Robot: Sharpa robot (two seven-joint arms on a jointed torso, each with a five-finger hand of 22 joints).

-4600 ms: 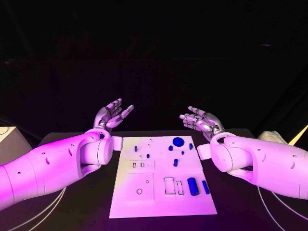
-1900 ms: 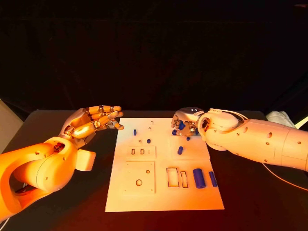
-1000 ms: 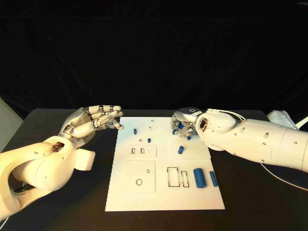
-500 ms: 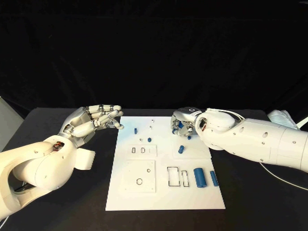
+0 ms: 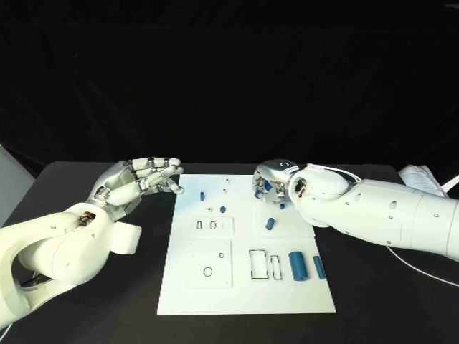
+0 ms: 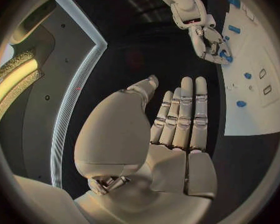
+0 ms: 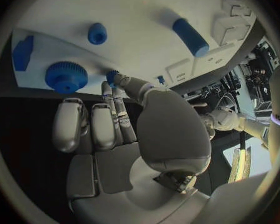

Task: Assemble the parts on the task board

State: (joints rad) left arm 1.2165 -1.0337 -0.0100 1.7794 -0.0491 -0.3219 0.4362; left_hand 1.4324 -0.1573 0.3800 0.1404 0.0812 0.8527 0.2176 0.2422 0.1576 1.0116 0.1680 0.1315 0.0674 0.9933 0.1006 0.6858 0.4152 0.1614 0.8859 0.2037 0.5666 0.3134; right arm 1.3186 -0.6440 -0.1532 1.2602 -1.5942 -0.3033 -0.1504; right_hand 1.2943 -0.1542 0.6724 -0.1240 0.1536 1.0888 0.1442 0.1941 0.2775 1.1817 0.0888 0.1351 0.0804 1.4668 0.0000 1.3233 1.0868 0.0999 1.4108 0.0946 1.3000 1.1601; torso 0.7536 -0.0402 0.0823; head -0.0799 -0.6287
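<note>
Right hand point(image 5: 272, 180) bent down over white board point(image 5: 240, 287), fingertips point(image 7: 112, 77) touching a small blue peg; ribbed blue disc point(image 7: 66, 76) just beside them. Left hand point(image 5: 138, 180) raised off-board, fingers straight, together, holding nothing.

The head camera looks down on the task board point(image 5: 245, 287), shared by both closer wrist cameras (fisheye).

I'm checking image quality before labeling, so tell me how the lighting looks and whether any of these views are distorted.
Head view: even white light on the task board, background black, edges straight. Left wrist view: strong fisheye bending, the board's edge curves; the left hand is evenly lit, a bright strip glows at the rim. Right wrist view: same curved distortion; the right hand and the blue gear look sharp.
</note>
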